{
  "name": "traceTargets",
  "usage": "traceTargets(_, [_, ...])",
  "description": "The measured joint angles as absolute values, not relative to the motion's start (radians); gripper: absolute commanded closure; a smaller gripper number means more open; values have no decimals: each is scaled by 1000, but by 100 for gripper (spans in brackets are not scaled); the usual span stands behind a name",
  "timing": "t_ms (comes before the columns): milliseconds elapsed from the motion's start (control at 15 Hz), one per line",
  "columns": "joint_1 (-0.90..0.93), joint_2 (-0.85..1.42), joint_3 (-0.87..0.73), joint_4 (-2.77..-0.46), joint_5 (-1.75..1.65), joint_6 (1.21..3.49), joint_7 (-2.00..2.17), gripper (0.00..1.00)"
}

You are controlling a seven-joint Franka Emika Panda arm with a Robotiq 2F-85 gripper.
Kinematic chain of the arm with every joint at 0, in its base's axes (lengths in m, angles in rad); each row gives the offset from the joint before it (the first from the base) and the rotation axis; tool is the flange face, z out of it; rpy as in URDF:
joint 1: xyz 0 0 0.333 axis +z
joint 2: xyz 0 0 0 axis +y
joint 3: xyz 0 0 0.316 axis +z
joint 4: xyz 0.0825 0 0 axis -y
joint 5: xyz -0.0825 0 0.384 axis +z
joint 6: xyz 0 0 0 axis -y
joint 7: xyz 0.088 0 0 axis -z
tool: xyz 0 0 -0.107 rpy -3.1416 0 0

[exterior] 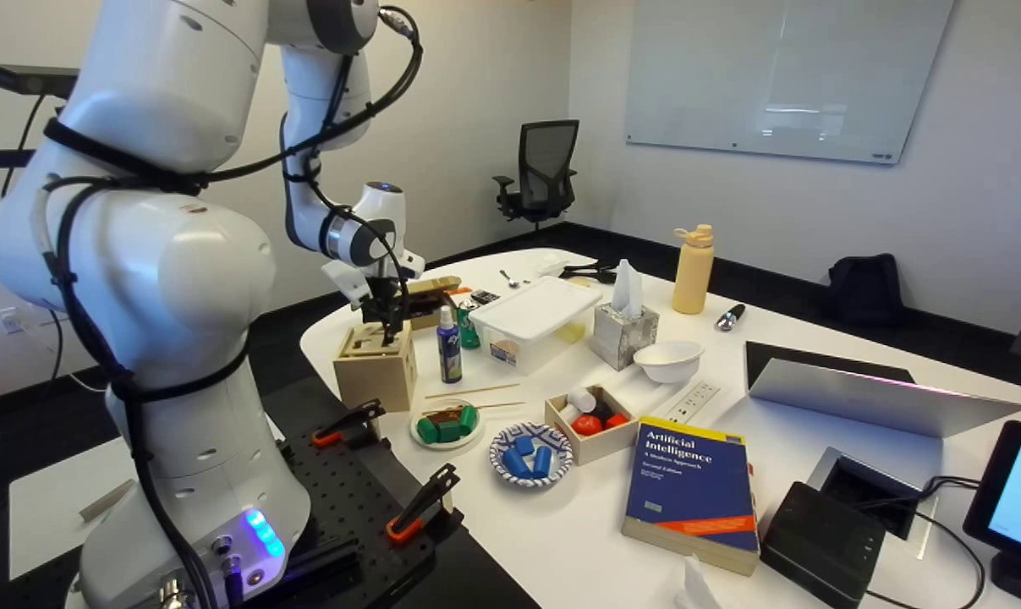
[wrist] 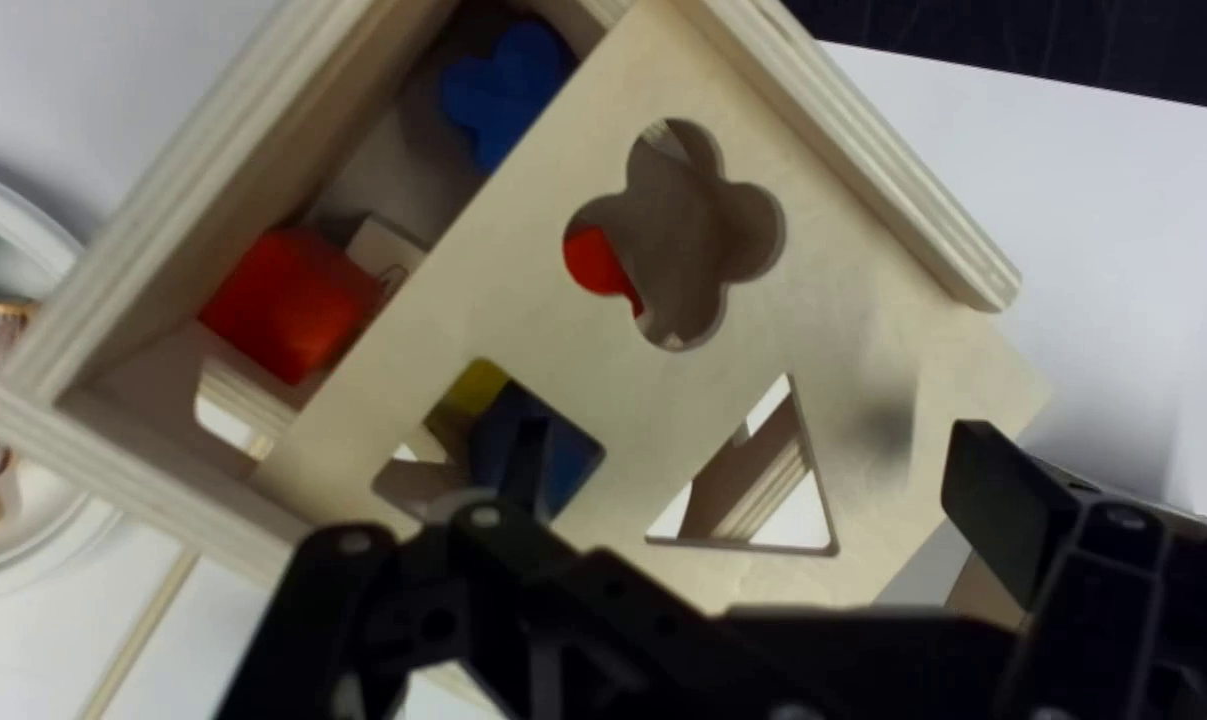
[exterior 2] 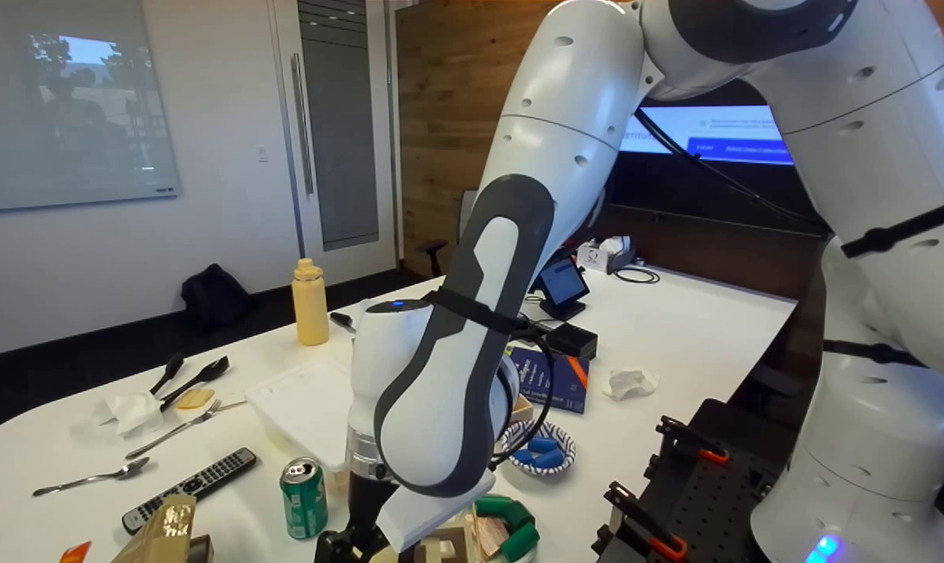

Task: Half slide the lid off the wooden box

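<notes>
Wrist view: the lid [wrist: 628, 400] overhangs the right edge of the wooden box [wrist: 188, 200], an open gap at left; the tool [wrist: 749, 460] is spread wide.

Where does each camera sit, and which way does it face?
In an exterior view: close beside the arm, looking across the table toward a whiteboard; base, arm and jaws show.
In an exterior view: seemingly nearer the green can, looking toward a door; arm and part of base show, jaws cut off below.
Wrist view: on the arm by the jaws, looking down at the wooden box and its lid; the jaws fill the bottom.
Both exterior views share the whiteboard, green can and yellow bottle.
</notes>
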State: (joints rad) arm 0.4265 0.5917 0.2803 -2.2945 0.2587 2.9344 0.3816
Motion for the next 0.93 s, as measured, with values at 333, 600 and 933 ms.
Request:
traceTargets(333, [426, 607, 279, -2246, 259, 2934, 382, 0])
traceTargets(600, [427, 649, 281, -2199, 259, 2934, 381, 0])
traceTargets(933, [428, 685, 281, -2155, 259, 2934, 381, 0])
